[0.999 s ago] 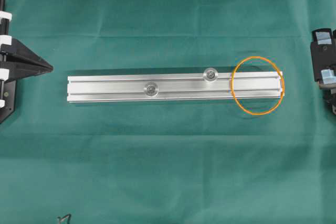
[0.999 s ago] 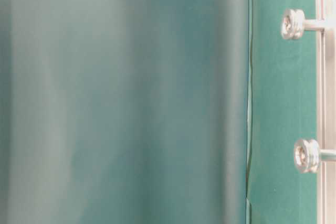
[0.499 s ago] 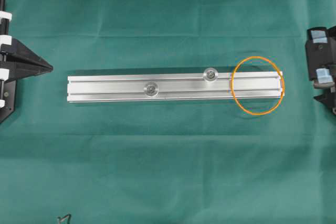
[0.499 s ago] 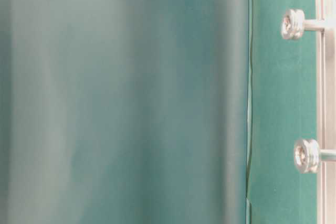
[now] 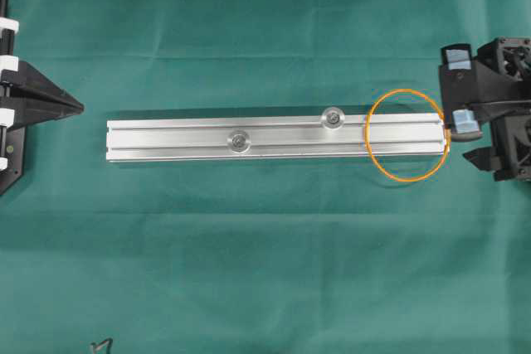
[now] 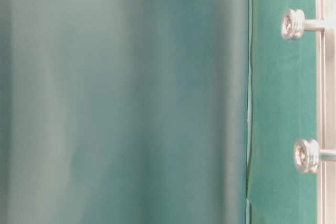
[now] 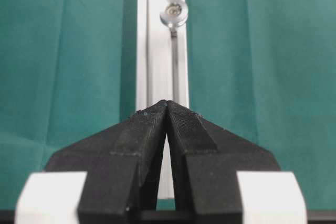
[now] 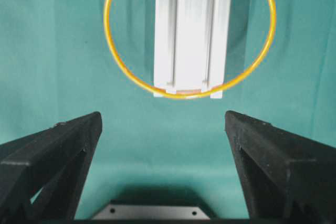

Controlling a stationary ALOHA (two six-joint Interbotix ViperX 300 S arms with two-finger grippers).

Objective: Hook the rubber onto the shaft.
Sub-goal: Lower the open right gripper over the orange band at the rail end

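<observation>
From overhead I see the silver rail (image 5: 274, 138) lying lengthwise across the green cloth (image 5: 265, 271) on the counter; the rubber (image 5: 407, 135) is an orange loop draped over the rail's right end, its far-right edge sitting right at the end face; two round-headed shafts stand up from the rail, one (image 5: 239, 141) near the middle and the other (image 5: 333, 118) to its right, and the loop is hooked on neither; it lies apart from both, with the right-hand shaft just outside its left edge.

My right gripper (image 8: 165, 124) has its jaws spread wide apart and holds nothing; in its wrist view the rail end and the lower arc of the loop sit ahead, centred between the fingers (image 8: 58, 145); overhead it sits just beside the rail's right end, and I cannot tell whether it touches the band.

My left gripper (image 7: 167, 106) is pressed together, tip to tip, empty, parked off the rail's left end and pointing along it.
</observation>
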